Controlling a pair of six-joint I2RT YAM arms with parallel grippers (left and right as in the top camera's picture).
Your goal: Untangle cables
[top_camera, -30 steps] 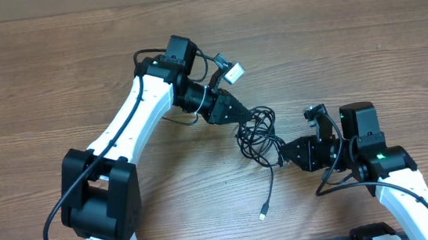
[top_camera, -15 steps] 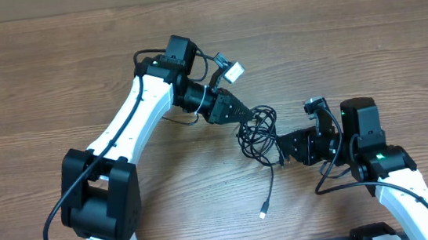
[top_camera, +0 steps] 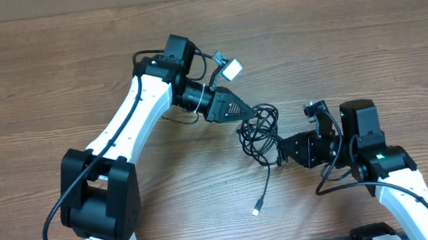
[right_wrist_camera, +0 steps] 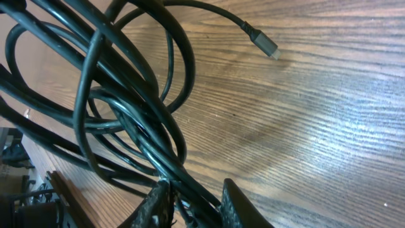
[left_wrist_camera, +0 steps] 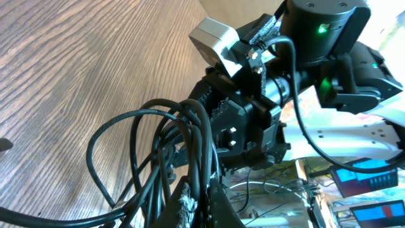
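The tangled cables [top_camera: 259, 129] sit mid-table [top_camera: 363, 35], between both arms. The left gripper [top_camera: 248, 113] pinches the upper loops. The right gripper [top_camera: 279, 153] pinches the lower strands (one silver-tipped plug [top_camera: 258, 209] lies loose nearby).

On the wooden table [top_camera: 53, 88], a knot of black cables [top_camera: 258, 130] lies between the left gripper [top_camera: 250, 113] and the right gripper [top_camera: 280, 155] (both touching it), with one plug end [top_camera: 258, 209] trailing nearer.

Black cables [top_camera: 258, 131], silver plug tip [top_camera: 258, 209]; brown wood-grain table [top_camera: 38, 90].
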